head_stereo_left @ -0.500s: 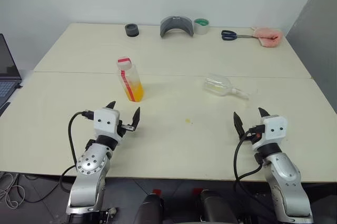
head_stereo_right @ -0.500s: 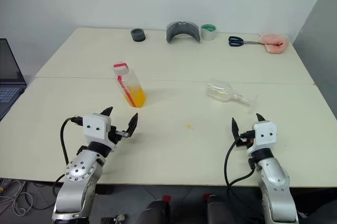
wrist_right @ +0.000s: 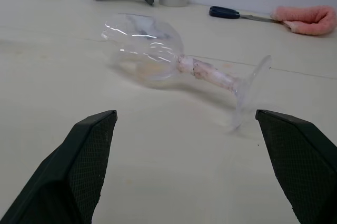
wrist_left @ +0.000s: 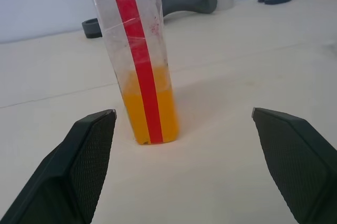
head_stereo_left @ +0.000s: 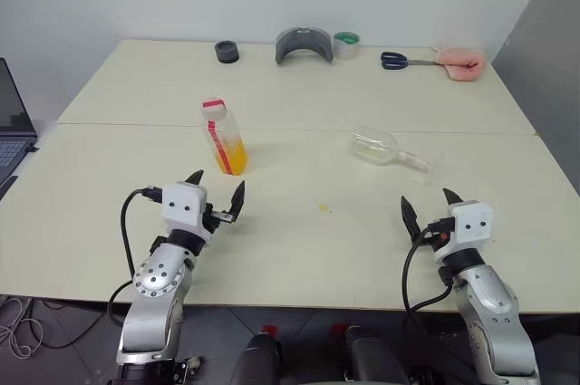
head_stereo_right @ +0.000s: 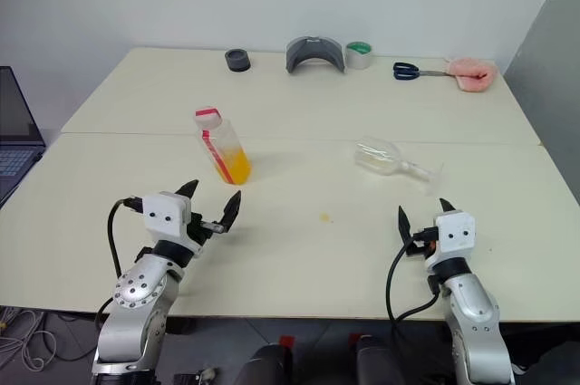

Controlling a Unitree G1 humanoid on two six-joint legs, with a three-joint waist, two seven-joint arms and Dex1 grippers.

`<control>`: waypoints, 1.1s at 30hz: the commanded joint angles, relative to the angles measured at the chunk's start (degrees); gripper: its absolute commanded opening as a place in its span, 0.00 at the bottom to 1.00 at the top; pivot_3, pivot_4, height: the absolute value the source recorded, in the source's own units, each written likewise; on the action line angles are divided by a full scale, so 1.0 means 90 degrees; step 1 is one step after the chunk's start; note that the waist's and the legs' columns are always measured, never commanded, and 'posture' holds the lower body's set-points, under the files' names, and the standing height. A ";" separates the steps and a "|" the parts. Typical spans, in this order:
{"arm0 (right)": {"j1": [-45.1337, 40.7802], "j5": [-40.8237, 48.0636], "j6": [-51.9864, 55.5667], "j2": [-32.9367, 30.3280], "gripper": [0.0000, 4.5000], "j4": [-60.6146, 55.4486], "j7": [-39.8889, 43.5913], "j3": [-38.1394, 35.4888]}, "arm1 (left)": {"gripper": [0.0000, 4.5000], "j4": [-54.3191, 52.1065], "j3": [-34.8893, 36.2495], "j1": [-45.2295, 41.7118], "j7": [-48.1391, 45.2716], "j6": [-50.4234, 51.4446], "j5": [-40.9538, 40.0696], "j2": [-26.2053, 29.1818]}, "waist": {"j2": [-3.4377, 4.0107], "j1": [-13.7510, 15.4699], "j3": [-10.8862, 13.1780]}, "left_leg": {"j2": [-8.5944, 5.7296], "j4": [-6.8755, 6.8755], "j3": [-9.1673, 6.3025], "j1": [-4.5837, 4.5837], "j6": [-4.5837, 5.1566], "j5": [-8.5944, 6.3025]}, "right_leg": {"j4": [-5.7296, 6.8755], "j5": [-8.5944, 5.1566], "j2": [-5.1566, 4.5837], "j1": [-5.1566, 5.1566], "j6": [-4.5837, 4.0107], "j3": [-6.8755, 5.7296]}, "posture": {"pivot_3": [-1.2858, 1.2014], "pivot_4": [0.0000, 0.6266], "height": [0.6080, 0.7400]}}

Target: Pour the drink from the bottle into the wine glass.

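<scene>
At the far left edge a laptop [head_stereo_left: 11, 122] juts into view beside the table [head_stereo_left: 299, 249]. The left gripper [head_stereo_left: 216, 193] hovers over the table's near part with its two black fingers [wrist_left: 84, 166] spread wide apart, holding nothing and touching nothing. Just beyond it the bottle [head_stereo_left: 223, 137] stands upright, apart from the fingertips; in the left wrist view it sits between the two fingers but farther out. The drink [wrist_left: 150, 113] fills only its lower part, and a red strip runs down its side under the pinkish cap [head_stereo_left: 212, 105].

Along the far edge lie a black ring [head_stereo_left: 227, 51], a grey curved piece [head_stereo_left: 304, 43], a roll of tape [head_stereo_left: 346, 43], scissors [head_stereo_left: 405, 61] and a pink cloth [head_stereo_left: 462, 62].

Right of the table's middle, a small yellow spot [head_stereo_left: 323, 208] marks the surface. Farther right the glass [head_stereo_left: 383, 149] lies on its side, bowl toward the bottle, stem and foot pointing right. The right gripper [head_stereo_left: 428, 203] hovers nearer the edge, fingers [wrist_right: 87, 166] likewise wide apart, empty, well short of the glass.
</scene>
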 commanded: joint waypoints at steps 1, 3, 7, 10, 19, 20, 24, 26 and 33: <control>0.0034 0.0090 -0.0062 -0.0033 1.00 -0.0306 0.0046 -0.0024 | 0.99 -0.0080 0.0160 -0.0092 -0.0022 -0.0182 -0.0108 0.0006 | 0.0000 0.0000 0.0000 | 0.0000 0.0000 0.0000 0.0000 0.0000 0.0000 | 0.0000 0.0000 0.0000 0.0000 0.0000 0.0000 | 0.52 0.24 1.00; 0.0043 0.0115 -0.0033 -0.0041 1.00 -0.0333 0.0083 -0.0002 | 0.99 -0.0072 0.0126 -0.0099 -0.0036 -0.0186 -0.0082 0.0015 | 0.0000 0.0000 0.0000 | 0.0000 0.0000 0.0000 0.0000 0.0000 0.0000 | 0.0000 0.0000 0.0000 0.0000 0.0000 0.0000 | 0.52 0.24 1.00; 0.0058 0.0145 0.0003 -0.0036 1.00 -0.0360 0.0126 -0.0002 | 0.99 -0.0072 0.0062 -0.0081 -0.0086 -0.0199 -0.0059 0.0012 | 0.0000 0.0000 0.0000 | 0.0000 0.0000 0.0000 0.0000 0.0000 0.0000 | 0.0000 0.0000 0.0000 0.0000 0.0000 -0.0001 | 0.52 0.24 1.00; 0.0061 0.0156 0.0019 -0.0024 1.00 -0.0373 0.0156 -0.0012 | 0.99 -0.0081 0.0061 -0.0083 -0.0104 -0.0214 -0.0067 -0.0007 | 0.0000 0.0000 0.0000 | 0.0000 0.0000 0.0000 0.0000 0.0000 0.0000 | 0.0000 0.0000 0.0000 0.0000 0.0000 0.0000 | 0.52 0.24 1.00; -0.0028 0.0224 0.0026 -0.0051 1.00 -0.0375 0.0231 0.0055 | 0.99 -0.0086 0.0077 -0.0149 -0.0150 -0.0188 -0.0086 -0.0025 | -0.0002 0.0013 0.0000 | 0.0028 -0.0002 0.0084 0.0026 0.0005 -0.0005 | 0.0003 0.0003 0.0025 -0.0016 0.0004 0.0103 | 0.52 0.24 1.00; -0.0033 0.0202 0.0060 -0.0062 1.00 -0.0382 0.0227 0.0070 | 0.99 -0.0094 0.0075 -0.0150 -0.0148 -0.0180 -0.0083 -0.0027 | -0.0003 0.0012 0.0000 | 0.0036 -0.0002 0.0120 0.0041 0.0016 -0.0014 | 0.0004 0.0005 0.0034 -0.0016 0.0009 0.0138 | 0.52 0.24 1.00; -0.0031 0.0192 0.0105 -0.0090 1.00 -0.0402 0.0228 0.0104 | 0.99 -0.0116 0.0064 -0.0151 -0.0135 -0.0168 -0.0070 -0.0039 | -0.0004 -0.0004 0.0000 | 0.0037 -0.0002 0.0160 0.0068 0.0029 -0.0027 | 0.0001 0.0012 0.0038 -0.0002 0.0021 0.0156 | 0.52 0.24 1.00; -0.0026 0.0195 0.0114 -0.0099 1.00 -0.0417 0.0233 0.0119 | 0.99 -0.0128 0.0065 -0.0144 -0.0142 -0.0168 -0.0085 -0.0044 | -0.0004 -0.0002 0.0000 | 0.0033 -0.0002 0.0150 0.0067 0.0029 -0.0027 | 0.0001 0.0011 0.0035 -0.0001 0.0021 0.0149 | 0.52 0.24 1.00; -0.0040 0.0443 0.0204 -0.0475 1.00 -0.0741 0.0906 0.0451 | 0.99 -0.0094 0.0266 -0.0119 -0.0078 -0.0207 -0.0136 -0.0031 | -0.0004 -0.0005 0.0000 | 0.0030 -0.0002 0.0146 0.0067 0.0029 -0.0027 | 0.0001 0.0011 0.0032 0.0000 0.0021 0.0146 | 0.52 0.24 1.00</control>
